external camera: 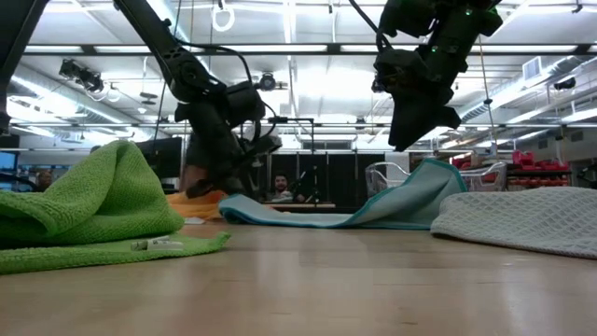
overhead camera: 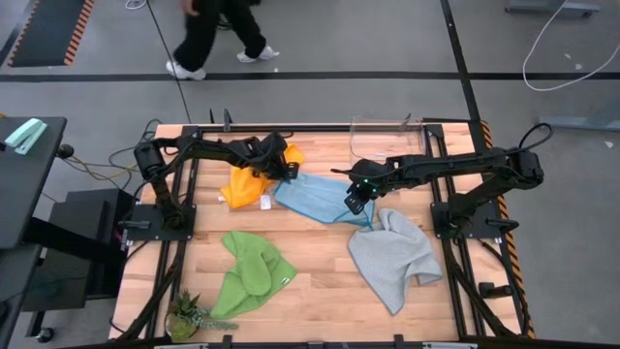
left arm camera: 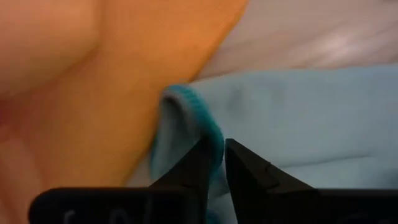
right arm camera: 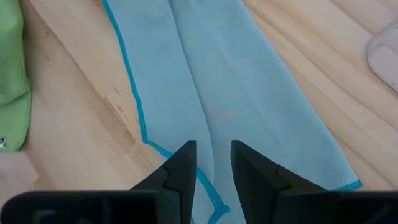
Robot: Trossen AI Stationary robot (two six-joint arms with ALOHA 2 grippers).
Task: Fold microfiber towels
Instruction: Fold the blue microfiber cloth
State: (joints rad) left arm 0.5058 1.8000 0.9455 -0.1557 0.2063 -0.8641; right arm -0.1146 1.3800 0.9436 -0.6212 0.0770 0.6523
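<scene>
The light blue towel (overhead camera: 320, 199) lies at the table's middle, with one end raised. My right gripper (overhead camera: 356, 202) is part open above that raised right end. My left gripper (overhead camera: 283, 173) is at the towel's far left end, closing on its hemmed edge, next to the yellow-orange towel (overhead camera: 247, 184), which lies crumpled on the table. The green towel (overhead camera: 252, 271) and the grey towel (overhead camera: 392, 257) lie bunched on the near half, and no gripper touches them. My left gripper is closing its two fingers on the blue towel's teal-hemmed edge (left arm camera: 186, 112), where the edge curls up beside the yellow-orange towel. The fingers slant down from the table's left. The rest of that end lies on the table. My right gripper hovers part open above the blue towel's right end (right arm camera: 214, 134), slanting down from above. That end is lifted into a peak (external camera: 424, 173). From there the cloth slopes down in long folds onto the table (external camera: 308, 219).
A clear plastic container (overhead camera: 383, 141) stands at the far edge behind the right arm. A small green plant (overhead camera: 189, 315) sits at the near left corner. Bare wood (overhead camera: 320, 281) shows between the green and grey towels. A person walks on the floor beyond the table.
</scene>
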